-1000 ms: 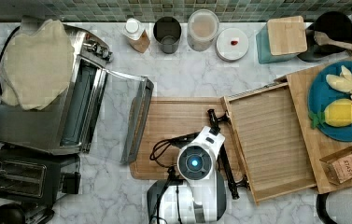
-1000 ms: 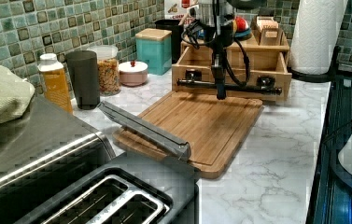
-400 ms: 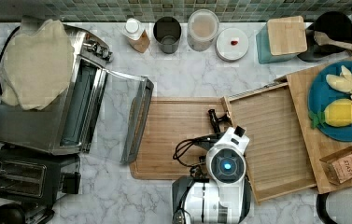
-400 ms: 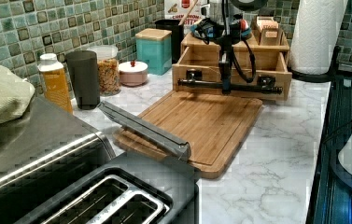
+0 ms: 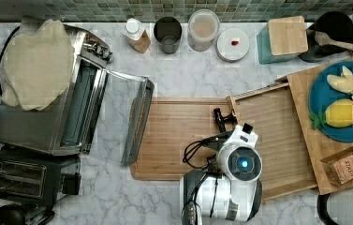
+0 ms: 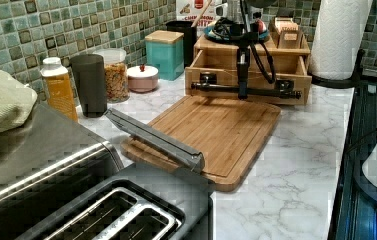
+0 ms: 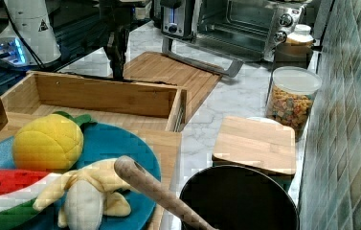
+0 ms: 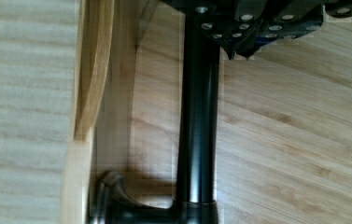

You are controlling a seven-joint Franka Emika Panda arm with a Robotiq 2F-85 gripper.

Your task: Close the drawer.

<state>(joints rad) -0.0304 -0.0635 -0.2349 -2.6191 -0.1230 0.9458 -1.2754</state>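
The arm's white wrist w/ its blue light [image 5: 243,164] had slid toward the top view's right over the last second or so. It now sat over the front edge of the wide, shallow light-wood drawer w/ the ribbed bottom [image 5: 277,136], not over the flat brown cutting board [image 5: 179,136] as before.

The drawer's front seemed to have gone in a touch w/ it, though only slightly. Most of the tray was still sticking out from under the wooden organiser box [image 6: 256,49] at the top view's right, w/ its front rim just past the board's edge.

In the left view the dark gripper [image 6: 242,85] hung straight down across the long dark bar handle [image 6: 276,92], about mid-bar and touching it or v. nearly. The pincer was pressed together, not spread or pinching the bar.

My read is that the push had only just started to bite. Closing looked barely begun, w/ nearly the full travel left. The arm probably needs to keep pressing square on the bar so the tray doesn't skew and jam.
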